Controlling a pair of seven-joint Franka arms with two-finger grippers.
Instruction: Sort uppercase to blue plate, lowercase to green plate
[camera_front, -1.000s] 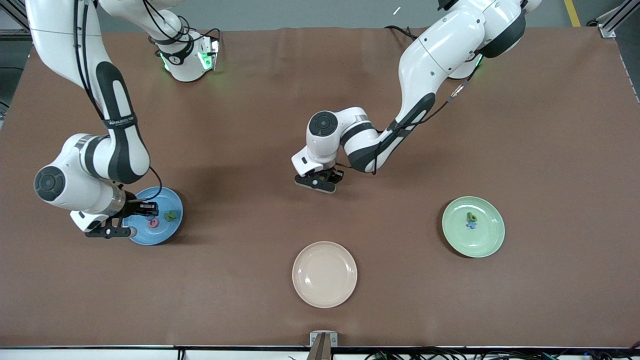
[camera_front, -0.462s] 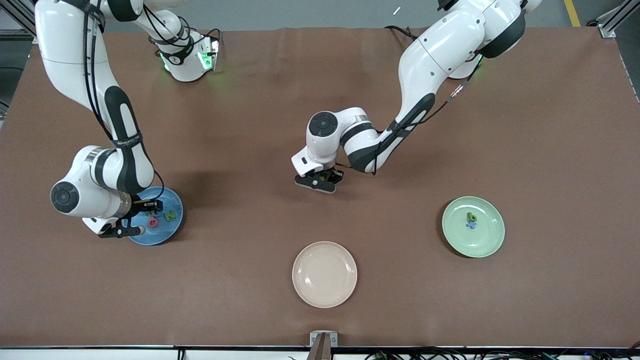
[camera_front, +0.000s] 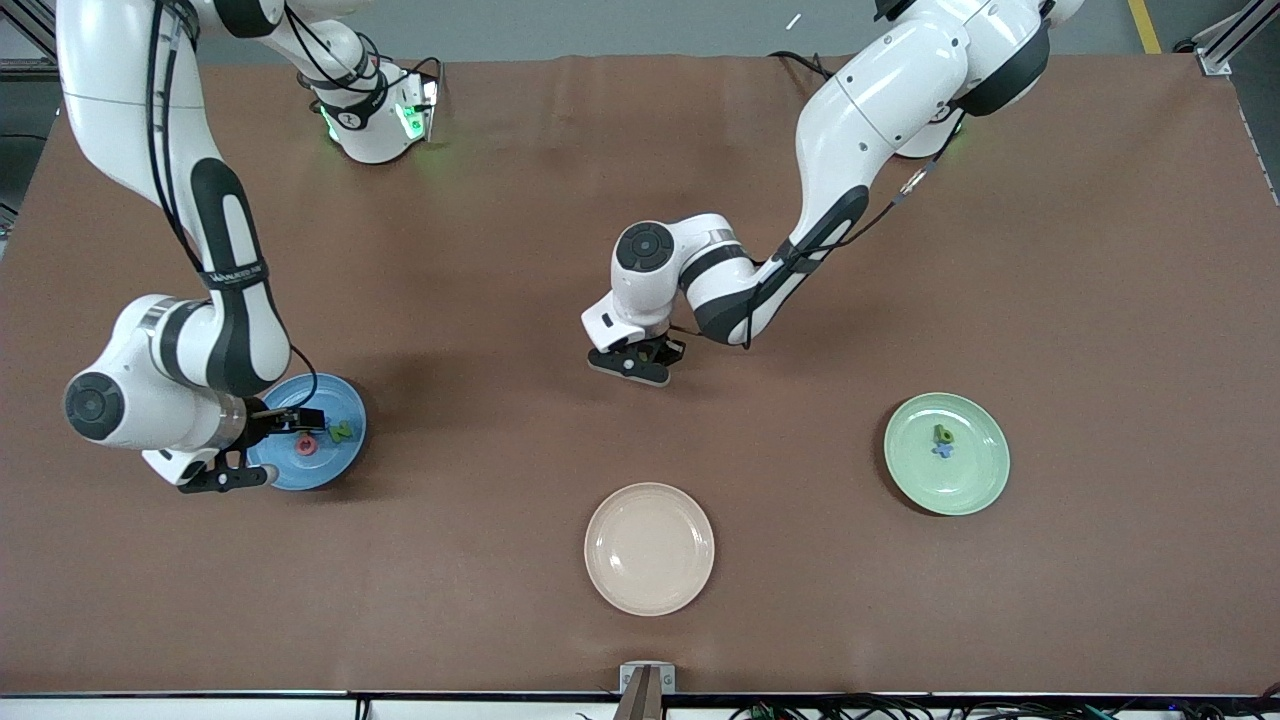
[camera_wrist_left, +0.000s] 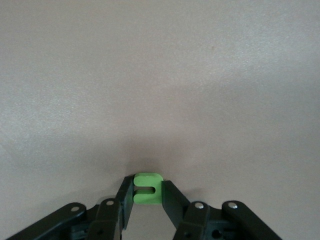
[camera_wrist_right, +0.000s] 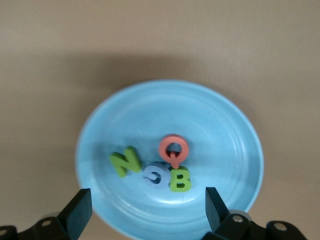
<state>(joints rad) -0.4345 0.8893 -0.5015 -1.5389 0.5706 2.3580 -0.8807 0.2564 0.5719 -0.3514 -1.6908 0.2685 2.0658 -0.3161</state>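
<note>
Left gripper (camera_wrist_left: 148, 192) pinches a slotted green foam letter (camera_wrist_left: 148, 188) on the brown mat (camera_front: 480, 300).
Right gripper (camera_wrist_right: 147, 210), fingers spread, hangs over the glossy round blue plate (camera_wrist_right: 220, 120) holding four letters (camera_wrist_right: 172, 165).

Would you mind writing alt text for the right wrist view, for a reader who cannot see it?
A light-blue plate on a brown table holds four small letters clustered together: a green N, a blue G, a green B and a coral-red Q. The right gripper hangs open above the plate's rim, empty.
</note>
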